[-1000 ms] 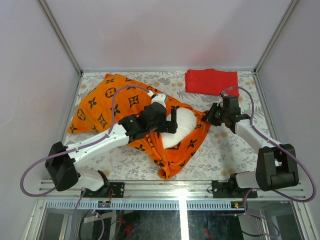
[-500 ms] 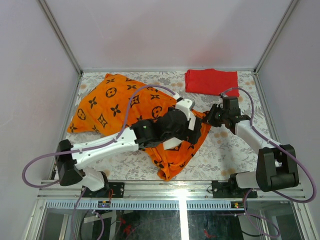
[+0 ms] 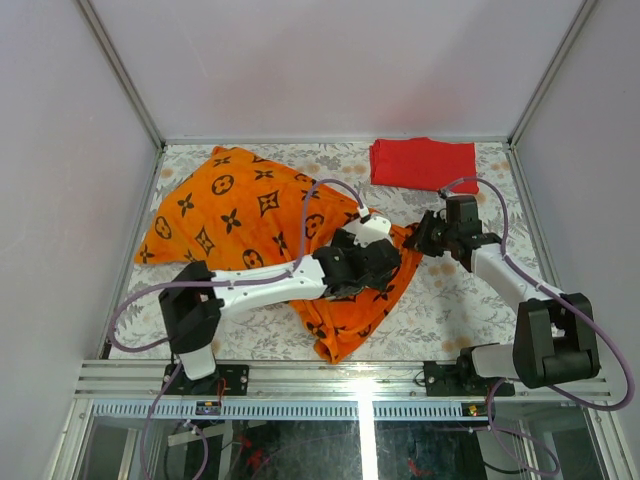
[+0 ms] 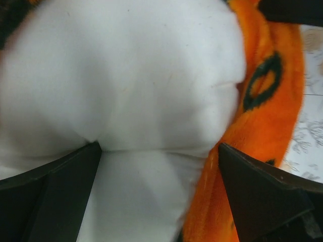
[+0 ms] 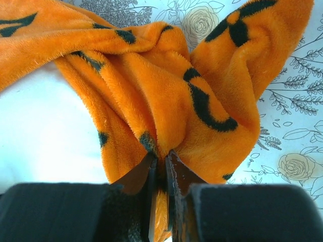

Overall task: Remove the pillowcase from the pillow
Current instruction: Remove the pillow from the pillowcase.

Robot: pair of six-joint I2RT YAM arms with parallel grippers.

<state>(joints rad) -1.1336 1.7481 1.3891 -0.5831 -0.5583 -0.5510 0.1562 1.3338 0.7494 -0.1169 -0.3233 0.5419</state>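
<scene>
The orange pillowcase [image 3: 240, 200] with black motifs lies across the middle and left of the table. The white pillow [image 4: 141, 85] fills it and shows at its open right end. In the top view my left arm hides it. My left gripper [image 3: 385, 272] is at that opening. Its jaws are wide open in the left wrist view [image 4: 157, 151], with the pillow bulging between them and orange fabric [image 4: 262, 116] by the right finger. My right gripper [image 3: 418, 237] is shut on a bunched fold of the pillowcase [image 5: 202, 101] at its right corner. The pillow also shows in the right wrist view [image 5: 40, 136].
A plain red folded cloth [image 3: 422, 163] lies at the back right. The floral table covering [image 3: 450, 300] shows around the pillow. Enclosure walls and metal frame posts bound the table at the left, back and right.
My left arm has swung right and stretched out. Its gripper went from above the bared white pillow into the opening and now covers it. The right gripper has held its grip in place.
</scene>
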